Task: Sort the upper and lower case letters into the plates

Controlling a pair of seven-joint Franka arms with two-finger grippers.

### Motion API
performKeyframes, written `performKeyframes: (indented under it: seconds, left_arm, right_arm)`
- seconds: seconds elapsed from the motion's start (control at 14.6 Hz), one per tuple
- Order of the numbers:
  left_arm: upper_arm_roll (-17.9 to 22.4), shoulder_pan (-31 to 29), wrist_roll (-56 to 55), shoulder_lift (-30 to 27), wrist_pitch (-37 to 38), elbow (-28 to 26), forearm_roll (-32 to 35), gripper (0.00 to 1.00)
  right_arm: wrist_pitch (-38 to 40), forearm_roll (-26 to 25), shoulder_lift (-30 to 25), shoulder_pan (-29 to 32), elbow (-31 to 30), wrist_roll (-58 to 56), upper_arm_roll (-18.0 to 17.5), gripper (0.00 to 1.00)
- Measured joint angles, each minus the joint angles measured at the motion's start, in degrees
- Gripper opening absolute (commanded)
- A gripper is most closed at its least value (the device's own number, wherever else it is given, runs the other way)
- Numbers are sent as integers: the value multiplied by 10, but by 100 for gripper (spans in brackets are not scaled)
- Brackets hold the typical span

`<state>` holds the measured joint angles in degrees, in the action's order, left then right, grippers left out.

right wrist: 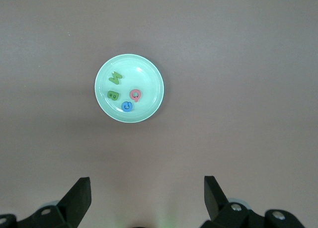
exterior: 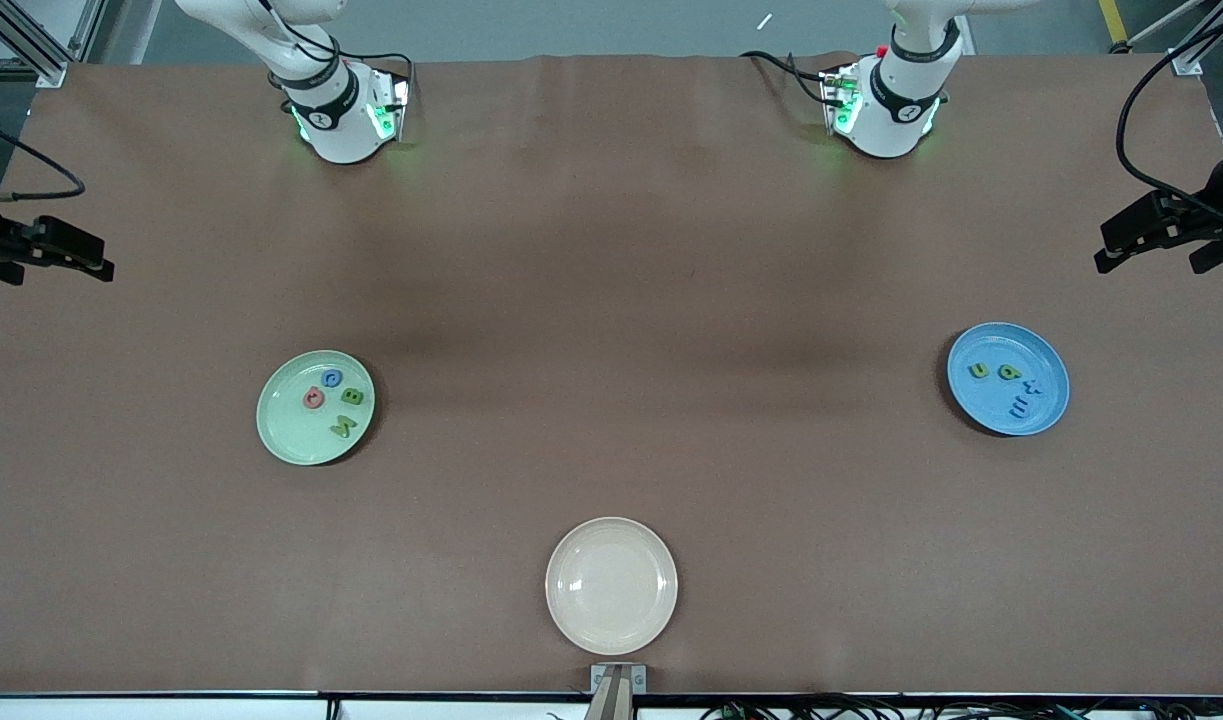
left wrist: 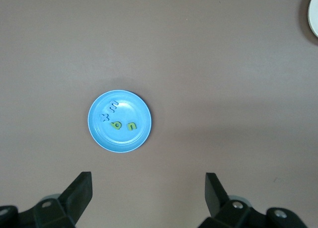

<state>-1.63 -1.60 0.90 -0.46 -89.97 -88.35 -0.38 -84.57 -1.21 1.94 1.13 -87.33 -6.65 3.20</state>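
The pale green plate [exterior: 286,428] lies toward the right arm's end of the table. It holds a blue letter [exterior: 332,378], a pinkish-red letter [exterior: 313,398] and two green letters [exterior: 352,396]. The bright blue plate [exterior: 981,405] lies toward the left arm's end and holds two green small letters [exterior: 979,370] and two blue ones [exterior: 1032,388]. High over the table beside the blue plate [left wrist: 99,133], my left gripper [left wrist: 149,188] is open and holds nothing. My right gripper [right wrist: 147,188] is likewise open and bare, high beside the green plate [right wrist: 149,74].
A cream-beige plate [exterior: 611,585] with nothing in it sits near the table's front edge, midway between the two ends. Both arm bases [exterior: 341,115] stand along the back edge. Brown table surface lies between the plates.
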Motion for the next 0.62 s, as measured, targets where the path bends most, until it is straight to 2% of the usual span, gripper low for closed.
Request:
performKeyframes:
  seconds: [0.62]
  left_arm:
    - [-1, 0, 0, 0, 0, 1, 0, 100]
  right_arm:
    - [-28, 0, -91, 4, -87, -18, 1, 100]
